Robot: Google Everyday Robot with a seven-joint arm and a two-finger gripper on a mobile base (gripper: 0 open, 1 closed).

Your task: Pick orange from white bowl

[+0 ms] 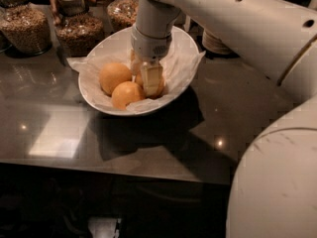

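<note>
Pincer (146,78) low in white bowl (119,111), over dull yellowish orange (161,87), mostly hidden

counter (59,133): dark, glossy, lamp glints | jars (27,26): grain-filled, likely, at back | pincer (148,81): above counter's far middle

Grain jars (26,28), stacked plates (217,41), two other oranges (114,77), dark countertop (54,133)

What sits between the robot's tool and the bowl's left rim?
Camera view: two oranges on paper, left orange and front orange. The tool is down in the bowl at a third orange.
</note>
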